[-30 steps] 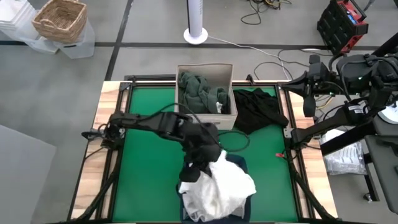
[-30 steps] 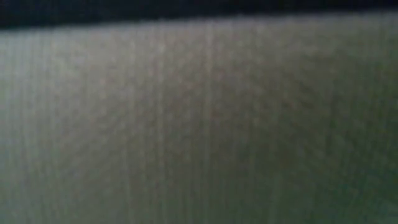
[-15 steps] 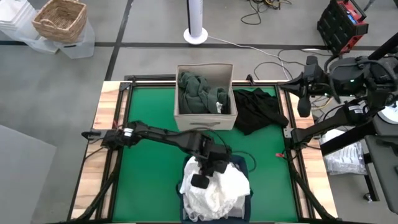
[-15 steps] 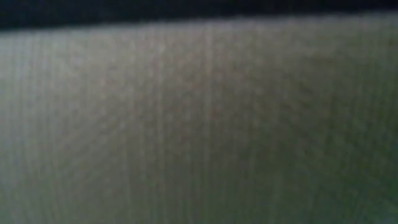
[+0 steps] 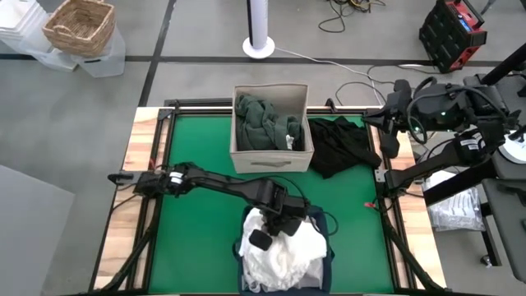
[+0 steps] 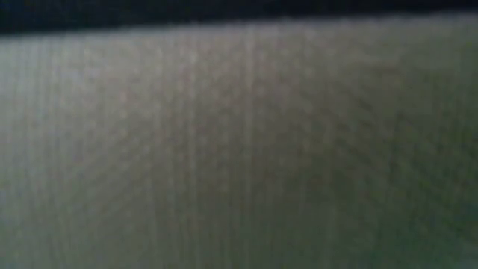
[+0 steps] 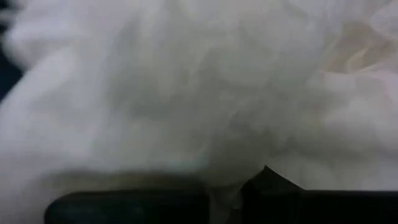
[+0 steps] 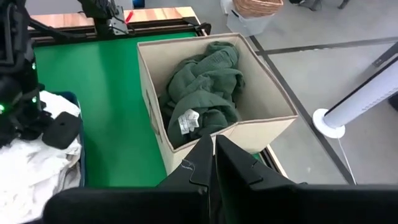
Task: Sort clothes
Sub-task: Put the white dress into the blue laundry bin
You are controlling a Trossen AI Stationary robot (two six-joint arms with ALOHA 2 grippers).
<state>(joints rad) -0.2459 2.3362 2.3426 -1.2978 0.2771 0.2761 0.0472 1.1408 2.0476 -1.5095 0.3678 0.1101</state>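
Here, the left gripper (image 5: 261, 239) rests on the white clothes (image 5: 283, 256) heaped in the navy bin (image 5: 318, 215) at the table's near edge; whether its fingers are parted cannot be told. The right gripper (image 8: 213, 163), fingers pressed together, hangs off the far right corner. Green clothes (image 5: 265, 121) fill the beige box (image 5: 271, 156); black clothes (image 5: 339, 141) lie right of it.

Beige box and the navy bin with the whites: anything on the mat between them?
High view: only the left arm crosses that strip of green mat between the beige box and the navy bin; no garment lies there.
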